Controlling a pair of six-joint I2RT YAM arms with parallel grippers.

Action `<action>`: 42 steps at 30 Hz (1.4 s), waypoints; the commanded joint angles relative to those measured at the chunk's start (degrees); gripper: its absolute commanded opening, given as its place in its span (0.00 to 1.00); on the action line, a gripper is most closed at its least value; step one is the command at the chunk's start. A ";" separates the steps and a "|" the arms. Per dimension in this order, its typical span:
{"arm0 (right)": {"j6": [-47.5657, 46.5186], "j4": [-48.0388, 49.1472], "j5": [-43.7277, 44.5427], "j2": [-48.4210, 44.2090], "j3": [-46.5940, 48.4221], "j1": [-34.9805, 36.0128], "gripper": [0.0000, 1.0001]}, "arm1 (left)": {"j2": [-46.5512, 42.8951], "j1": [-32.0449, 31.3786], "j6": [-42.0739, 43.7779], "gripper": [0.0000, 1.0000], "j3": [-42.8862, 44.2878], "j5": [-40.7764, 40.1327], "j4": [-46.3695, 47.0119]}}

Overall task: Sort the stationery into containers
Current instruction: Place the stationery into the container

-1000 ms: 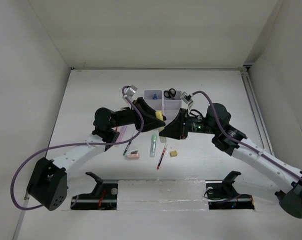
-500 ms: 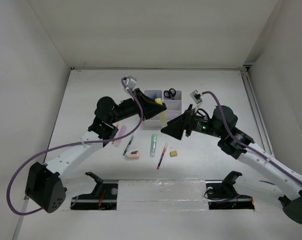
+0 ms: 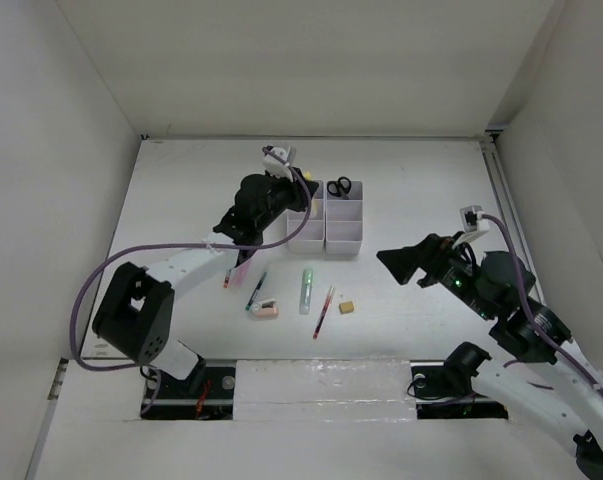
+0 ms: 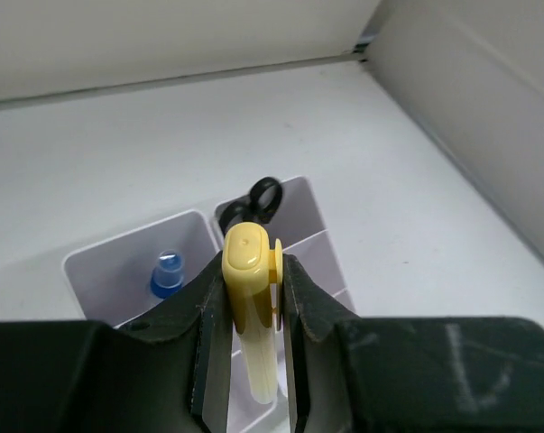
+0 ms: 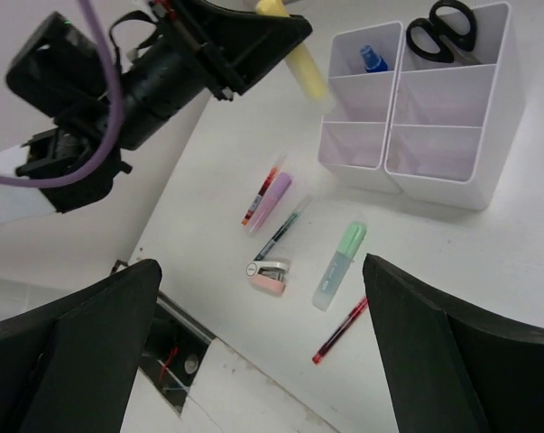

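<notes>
White table (image 3: 181, 200) w/ white walls (image 3: 61, 150) on 3 sides.

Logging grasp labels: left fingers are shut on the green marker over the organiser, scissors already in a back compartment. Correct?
Wrong item. The left fingers are shut on the yellow tube, as the left wrist view shows; the green marker lies on the table. The rest holds: over the organiser, scissors in a back compartment.
</notes>
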 commanded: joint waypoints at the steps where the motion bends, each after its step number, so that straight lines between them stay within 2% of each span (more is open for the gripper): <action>1: -1.35 -4.84 2.71 -2.96 -0.10 0.01 1.00 | 1.28 0.05 3.55 0.00 0.81 -5.94 9.25; 11: -1.35 -7.14 -0.45 -7.01 -1.24 0.01 1.00 | 7.78 0.05 4.61 0.00 -1.57 -10.25 18.14; 22: -1.88 -7.66 -1.07 -8.06 -0.71 0.01 1.00 | 13.85 -1.17 4.08 0.00 -1.04 -11.31 21.21; 39: -2.93 -7.14 -3.88 -8.06 -1.24 0.01 1.00 | 16.14 -3.46 4.87 0.00 -2.10 -16.23 22.54; 42: -3.46 -7.14 -3.88 -8.06 -1.24 0.01 1.00 | 15.62 -3.46 4.35 0.17 -2.10 -16.23 21.66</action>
